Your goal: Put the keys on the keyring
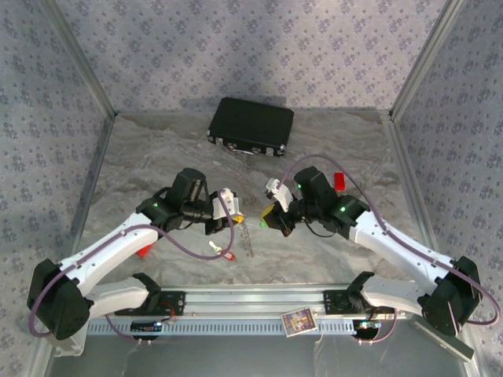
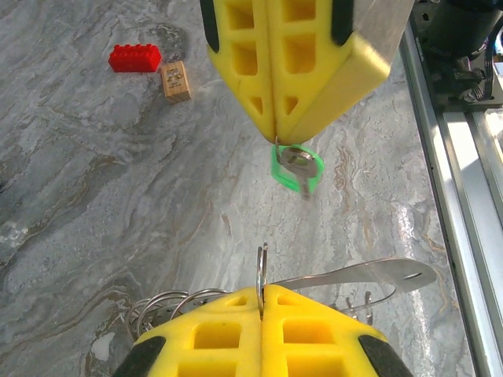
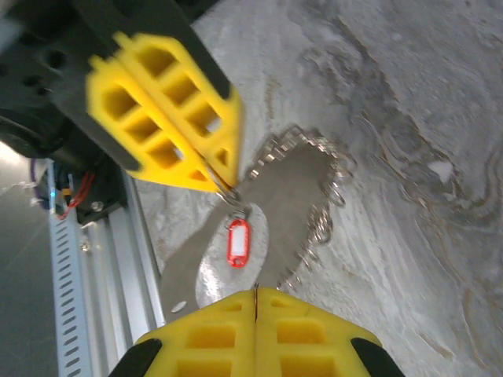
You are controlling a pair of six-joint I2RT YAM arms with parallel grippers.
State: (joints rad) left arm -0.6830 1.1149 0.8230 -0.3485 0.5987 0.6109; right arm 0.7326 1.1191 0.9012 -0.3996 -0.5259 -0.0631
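Mid-table, towards the near rail, the two arms meet tip to tip; the left gripper point(image 2: 262, 292) is clenched on the thin keyring point(image 2: 262, 267), held edge-on above the marbled table point(image 2: 118, 196); the right gripper point(image 2: 275, 135), facing it, grasps the green-tagged key point(image 2: 299, 161), tag dangling; the red-tagged key point(image 3: 238, 242) shows below, through the opening in a flat metal plate point(image 3: 295, 184); a red block point(image 2: 135, 57) and tan block point(image 2: 176, 81) sit far right.

Case point(image 1: 251, 126) at table point(image 1: 157, 157) rear, block point(image 1: 339, 181) nearer right, card point(image 1: 299, 321) on front rail point(image 1: 236, 302)
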